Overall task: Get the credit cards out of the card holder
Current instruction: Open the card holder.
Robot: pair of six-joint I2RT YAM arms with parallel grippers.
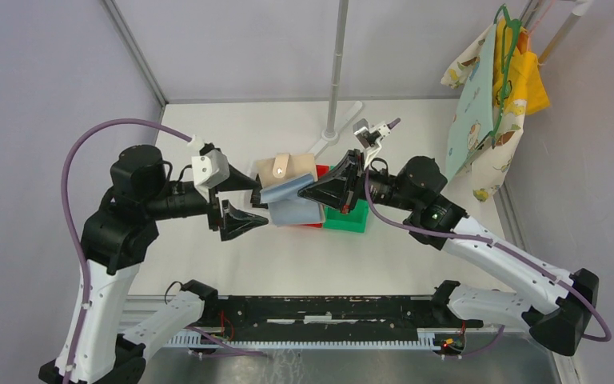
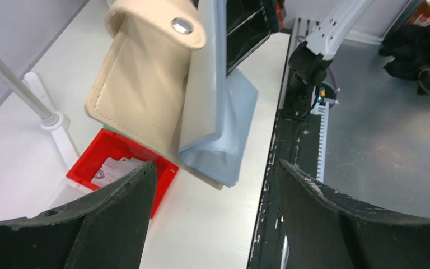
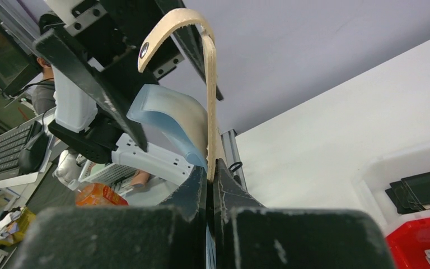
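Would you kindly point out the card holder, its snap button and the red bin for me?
card holder (image 2: pixel 140 84): left wrist view, tan outer panel.
snap button (image 2: pixel 182 25): left wrist view, middle of the metal stud.
red bin (image 2: pixel 87 154): left wrist view, left rim.

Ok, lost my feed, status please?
Right end effector shut on tan soft fold-over card holder, held aloft. Left end effector open, facing its blue pockets. Holder between the two end effectors.

White desk (image 1: pixel 232 264) boxed in by pale grey-lilac walls (image 1: pixel 40 80); light even, shadows soft. Metal pole (image 1: pixel 337 72) on white base (image 1: pixel 350 114) at back ctr. Patterned cloth (image 1: pixel 472 104) hangs top R corner. Black rail (image 1: pixel 320 308) along desk's near edge.
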